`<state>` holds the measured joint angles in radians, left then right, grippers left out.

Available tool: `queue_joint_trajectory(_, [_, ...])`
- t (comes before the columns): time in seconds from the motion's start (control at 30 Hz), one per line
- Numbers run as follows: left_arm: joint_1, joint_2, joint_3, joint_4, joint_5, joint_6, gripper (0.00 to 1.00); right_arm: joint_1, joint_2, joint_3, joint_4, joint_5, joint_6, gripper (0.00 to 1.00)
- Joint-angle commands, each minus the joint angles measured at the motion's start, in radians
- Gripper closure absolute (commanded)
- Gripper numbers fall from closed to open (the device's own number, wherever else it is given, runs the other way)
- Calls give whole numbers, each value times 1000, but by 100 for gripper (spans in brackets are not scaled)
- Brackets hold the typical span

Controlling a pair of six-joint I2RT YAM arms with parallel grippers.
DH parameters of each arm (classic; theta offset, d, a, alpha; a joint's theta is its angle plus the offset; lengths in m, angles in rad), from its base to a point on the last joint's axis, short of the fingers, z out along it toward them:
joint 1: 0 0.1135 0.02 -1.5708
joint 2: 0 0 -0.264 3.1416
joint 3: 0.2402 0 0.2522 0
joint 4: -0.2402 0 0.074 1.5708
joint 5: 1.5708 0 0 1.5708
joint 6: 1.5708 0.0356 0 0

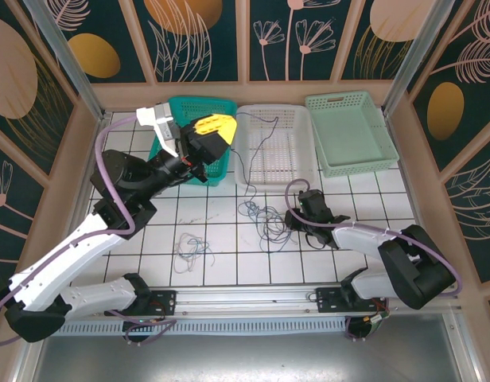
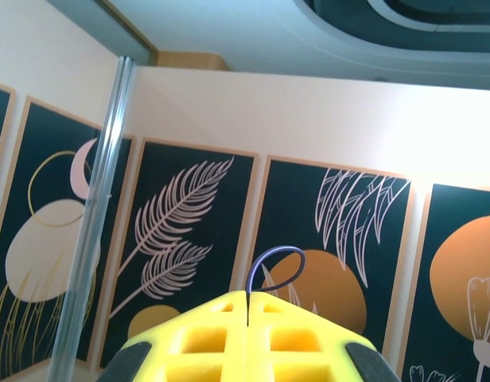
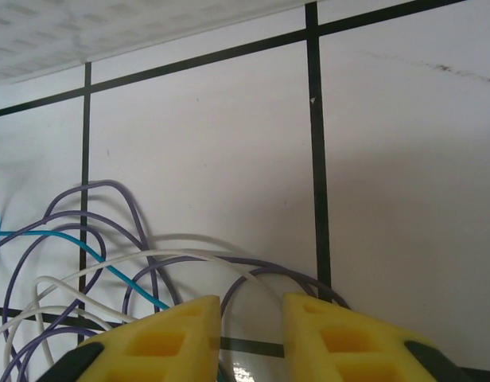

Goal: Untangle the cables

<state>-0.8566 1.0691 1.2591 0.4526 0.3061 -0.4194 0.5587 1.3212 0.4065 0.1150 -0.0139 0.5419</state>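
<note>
My left gripper (image 1: 227, 126) is raised over the teal basket (image 1: 175, 107), its yellow fingers (image 2: 205, 338) pressed together on a thin navy-purple cable whose loop (image 2: 286, 251) sticks out above the tips. From there that cable (image 1: 243, 163) hangs down past the white basket toward the main tangle of cables (image 1: 267, 218) on the table. My right gripper (image 1: 293, 221) sits low at the tangle's right side, open. Purple (image 3: 110, 191), white (image 3: 149, 259) and teal (image 3: 86, 251) strands curve just ahead of its tips (image 3: 251, 306), and one purple strand passes between the fingers.
A smaller loose bundle of pale and blue cables (image 1: 189, 248) lies on the white gridded table (image 1: 372, 199) at front left. The white basket (image 1: 297, 171) and a mint green basket (image 1: 348, 131) stand along the back. Patterned walls enclose the cell.
</note>
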Motion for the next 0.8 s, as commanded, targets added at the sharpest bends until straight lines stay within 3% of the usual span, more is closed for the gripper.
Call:
queue_joint_trajectory(0.0, [-4, -9, 51, 11, -3, 15, 100, -3, 18, 20, -43, 20, 6, 74])
queue_joint_trajectory(0.1, [-3, 1, 71, 37, 12, -4, 100, -1, 4, 27, -35, 10, -11, 72])
queue_joint_trajectory(0.2, [-4, 16, 86, 64, 21, -18, 100, 19, -91, 22, -15, 22, -40, 50])
queue_joint_trajectory(0.37, [-4, 28, 91, 100, -8, -18, 100, 31, -306, 24, -50, 71, -93, 38])
queue_joint_trajectory(0.5, [-3, 41, 86, 140, -10, -27, 100, 51, -447, 47, -83, 34, -173, 24])
queue_joint_trajectory(0.77, [-3, 49, 38, 184, -52, -40, 100, 164, -476, 25, -42, -72, -293, 23])
